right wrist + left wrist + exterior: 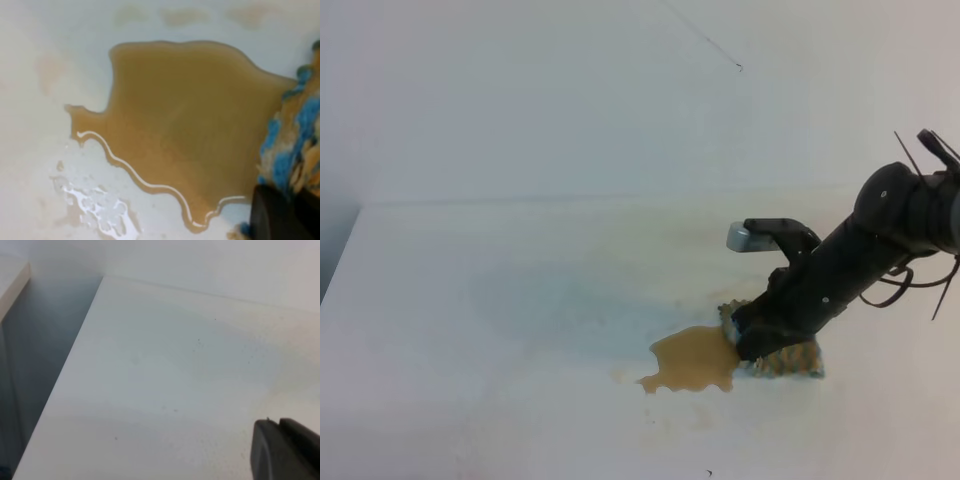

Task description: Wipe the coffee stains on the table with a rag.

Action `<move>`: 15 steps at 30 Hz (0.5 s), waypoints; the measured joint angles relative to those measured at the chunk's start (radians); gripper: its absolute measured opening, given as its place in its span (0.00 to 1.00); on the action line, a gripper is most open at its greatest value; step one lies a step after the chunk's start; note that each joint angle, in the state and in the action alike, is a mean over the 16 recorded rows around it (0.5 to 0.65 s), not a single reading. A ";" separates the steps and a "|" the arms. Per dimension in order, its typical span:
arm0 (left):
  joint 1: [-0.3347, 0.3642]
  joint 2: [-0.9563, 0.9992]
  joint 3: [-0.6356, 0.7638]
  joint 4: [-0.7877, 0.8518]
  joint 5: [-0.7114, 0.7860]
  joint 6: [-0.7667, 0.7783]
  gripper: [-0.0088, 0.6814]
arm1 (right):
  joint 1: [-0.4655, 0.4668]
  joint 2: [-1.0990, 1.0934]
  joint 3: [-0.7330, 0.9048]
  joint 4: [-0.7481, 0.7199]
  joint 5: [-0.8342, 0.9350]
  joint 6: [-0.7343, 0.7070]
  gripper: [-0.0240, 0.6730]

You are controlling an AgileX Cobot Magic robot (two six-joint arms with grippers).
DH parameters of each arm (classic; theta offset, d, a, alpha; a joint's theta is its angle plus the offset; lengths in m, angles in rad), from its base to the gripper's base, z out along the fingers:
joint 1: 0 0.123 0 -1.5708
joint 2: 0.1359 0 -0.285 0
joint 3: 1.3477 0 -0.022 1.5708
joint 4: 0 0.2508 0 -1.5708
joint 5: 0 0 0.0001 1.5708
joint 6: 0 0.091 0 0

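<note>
**White bench, right claw down on rag at puddle edge**

White bench (500, 300) fills the high view, pale wall behind it, faint streaks on the surface. Coffee puddle (692, 362) sits right of centre toward the near edge: tan-brown, lobed outline, wet shine along the rim in my right wrist view. Pale brown smears (180, 15) lie past the puddle's far side, plus a patch of clear wet droplets near its lower left lobe.

Rag (790, 358) lies flat on the bench just right of the puddle, blue-and-tan weave, frayed edges. Its left edge touches the puddle's right side; in the right wrist view the weave meets the liquid at the frame's right edge.

Right arm reaches in from the right, angled down. Right claw (752, 338) is pressed onto the rag's left part, right by the puddle. I read its jaws as closed; I can't tell from the pictures whether any cloth is pinched between them or the tip just bears on it.

Left claw (285, 450): only a dark corner of it shows at the bottom right of my left wrist view, above bare bench near the left edge. Can't tell if it's open or closed. It's not visible in the high view.
</note>
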 joint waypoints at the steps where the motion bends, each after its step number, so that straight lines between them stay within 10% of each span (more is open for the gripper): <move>1: 0.000 0.000 0.000 0.000 0.000 0.000 0.01 | 0.003 0.003 -0.003 0.009 0.001 -0.004 0.03; 15: 0.000 0.000 0.000 0.000 0.000 0.000 0.01 | 0.049 0.059 -0.102 0.059 0.060 -0.008 0.03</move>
